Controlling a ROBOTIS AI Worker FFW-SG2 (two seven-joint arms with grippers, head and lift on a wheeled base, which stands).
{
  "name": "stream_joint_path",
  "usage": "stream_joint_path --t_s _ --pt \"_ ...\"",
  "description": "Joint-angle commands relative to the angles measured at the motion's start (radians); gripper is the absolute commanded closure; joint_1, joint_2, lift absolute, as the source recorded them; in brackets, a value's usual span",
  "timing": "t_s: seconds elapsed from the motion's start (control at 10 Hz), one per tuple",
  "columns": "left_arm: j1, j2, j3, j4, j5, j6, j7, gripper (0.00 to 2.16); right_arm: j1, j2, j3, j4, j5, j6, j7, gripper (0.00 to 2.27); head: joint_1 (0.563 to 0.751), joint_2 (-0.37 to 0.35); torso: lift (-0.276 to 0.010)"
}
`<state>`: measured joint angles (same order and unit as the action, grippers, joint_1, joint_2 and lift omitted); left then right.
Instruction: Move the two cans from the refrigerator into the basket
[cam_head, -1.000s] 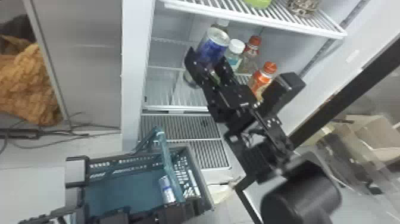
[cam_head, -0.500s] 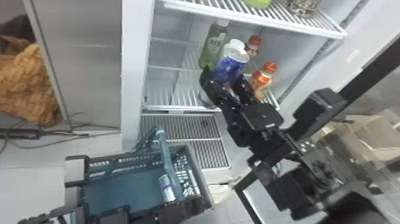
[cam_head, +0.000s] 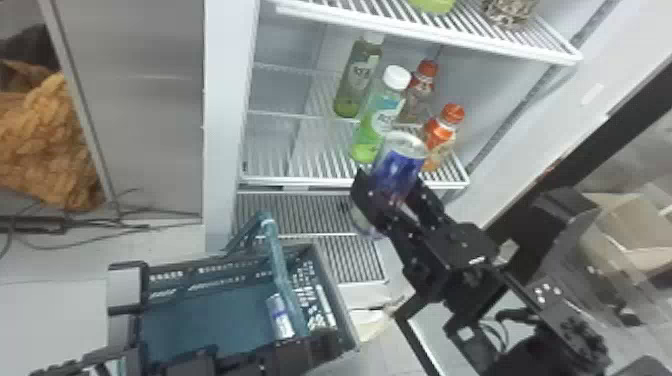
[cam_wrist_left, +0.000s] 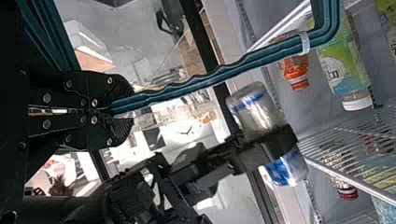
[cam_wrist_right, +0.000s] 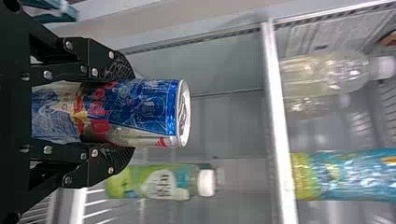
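My right gripper (cam_head: 385, 205) is closed around a blue-and-silver can (cam_head: 398, 165), held in front of the middle refrigerator shelf (cam_head: 310, 180) and higher than the basket. In the right wrist view the can (cam_wrist_right: 149, 105) lies between the fingers of the right gripper (cam_wrist_right: 123, 112), gripped on both sides. Another can (cam_head: 280, 316) lies in the teal basket (cam_head: 200, 320) at its right end, beside the raised handle (cam_head: 276, 250). The left gripper (cam_head: 300, 352) is at the basket's near side; in the left wrist view the left gripper (cam_wrist_left: 122, 111) is clamped on the teal handle (cam_wrist_left: 210, 77).
Green-labelled bottles (cam_head: 382, 117) and orange-capped bottles (cam_head: 442, 135) stand on the shelf behind the held can. An upper shelf (cam_head: 425, 30) is above them. The refrigerator's left edge (cam_head: 225, 125) rises behind the basket; cardboard boxes (cam_head: 625, 225) are at the far right.
The right gripper and its can have moved right and down, toward the camera from the shelf, uncovering the green bottles. The left gripper and basket have stayed put.
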<state>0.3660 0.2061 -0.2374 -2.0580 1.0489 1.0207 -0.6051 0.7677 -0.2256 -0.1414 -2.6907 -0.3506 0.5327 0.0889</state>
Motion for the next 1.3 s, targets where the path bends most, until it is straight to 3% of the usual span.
stream_joint_path --t_s 0.0,0.4,0.9,1.2 --pt "0.000 0.001 0.000 0.000 0.000 0.000 -0.001 1.22 0.018 0.008 -0.004 0.004 -0.004 0.044 0.008 0.88 0.695 -0.350 -0.276" --pt "0.000 -0.002 -0.002 0.000 0.000 0.003 -0.001 1.22 -0.063 0.019 0.000 0.196 -0.124 0.127 0.120 0.88 0.695 -0.350 -0.276" --pt "-0.005 -0.002 0.000 0.000 -0.002 0.003 0.001 1.22 -0.122 0.002 0.044 0.233 -0.182 0.351 0.144 0.88 0.695 -0.350 -0.276" --pt "-0.005 -0.002 0.002 0.000 -0.002 0.003 0.001 1.22 -0.157 -0.001 0.060 0.277 -0.186 0.356 0.172 0.78 0.695 -0.350 -0.276"
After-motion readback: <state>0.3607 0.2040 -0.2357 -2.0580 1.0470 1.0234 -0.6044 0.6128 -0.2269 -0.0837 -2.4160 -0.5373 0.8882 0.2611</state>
